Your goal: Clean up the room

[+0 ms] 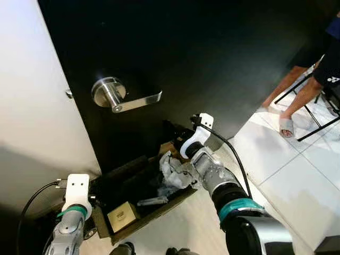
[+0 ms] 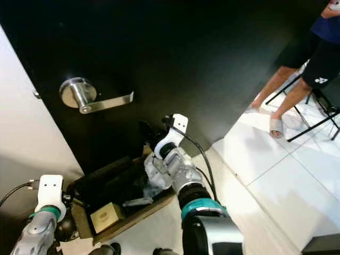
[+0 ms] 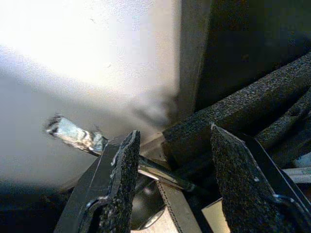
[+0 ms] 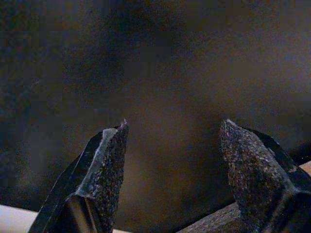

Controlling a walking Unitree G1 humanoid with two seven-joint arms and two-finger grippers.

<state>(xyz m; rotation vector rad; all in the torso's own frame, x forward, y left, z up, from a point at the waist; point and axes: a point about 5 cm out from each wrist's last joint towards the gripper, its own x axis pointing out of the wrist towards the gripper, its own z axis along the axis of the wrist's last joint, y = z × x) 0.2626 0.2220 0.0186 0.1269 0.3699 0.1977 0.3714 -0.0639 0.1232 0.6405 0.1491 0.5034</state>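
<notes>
Head views: a cardboard box [image 1: 139,215] of rubbish sat on the floor against a black door [image 1: 212,58] w/ a silver lever handle [image 1: 121,97]. In it: black foam strips [image 1: 123,171], crumpled grey paper [image 1: 171,172], a small tan carton [image 1: 121,215]. Right gripper [image 1: 178,133] was over the box's far end, close to the door; left gripper [image 1: 94,194] at the box's near-wall end. A person's legs [image 2: 279,87] stood on white tiles [image 2: 276,170] off to the right.

L wrist: fingers [image 3: 119,179] apart, empty, straddling a foam strip & box edge.

R wrist: fingers [image 4: 104,165] apart, empty, facing the dark door.
</notes>
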